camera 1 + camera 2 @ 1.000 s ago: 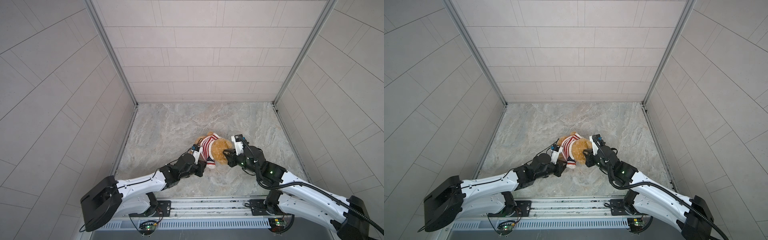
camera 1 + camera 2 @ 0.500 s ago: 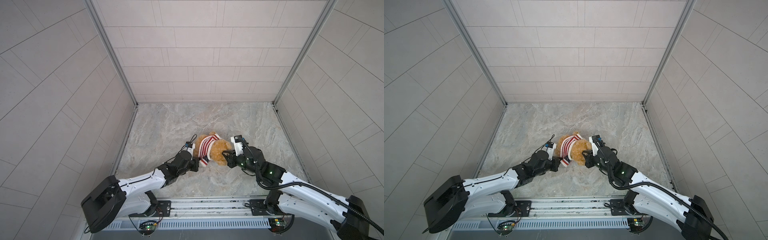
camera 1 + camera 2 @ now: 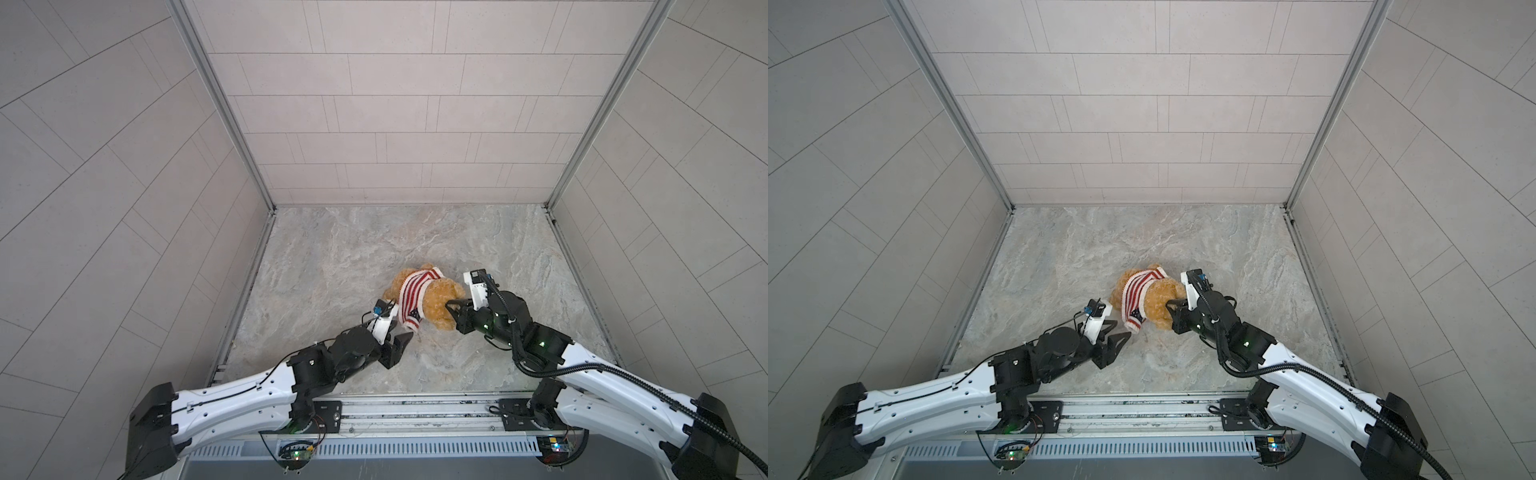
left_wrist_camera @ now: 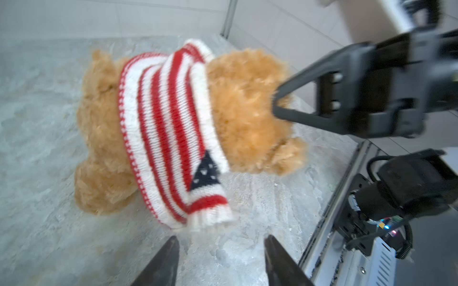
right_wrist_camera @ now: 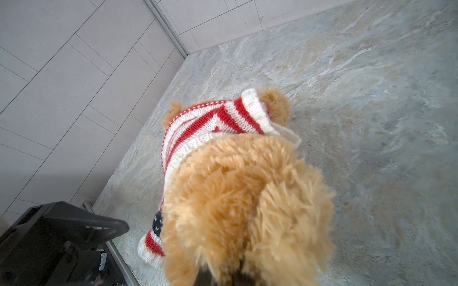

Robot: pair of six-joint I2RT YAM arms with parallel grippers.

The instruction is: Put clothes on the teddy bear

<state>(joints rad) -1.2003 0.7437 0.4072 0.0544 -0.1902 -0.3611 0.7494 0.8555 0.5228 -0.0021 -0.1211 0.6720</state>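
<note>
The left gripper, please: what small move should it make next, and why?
Probably ease forward and close on the sleeve cuff: the left gripper stands open just short of it, no paw shows there, and the right gripper grips the teddy bear's head.

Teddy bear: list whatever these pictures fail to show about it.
- Face: the teddy bear shows only fur in every view; eyes and nose are turned away.
- Right pincer tips: right wrist view, buried in fur.
- Cuff of the striped sweater: left wrist view, blurred; paw inside cannot be told.
</note>
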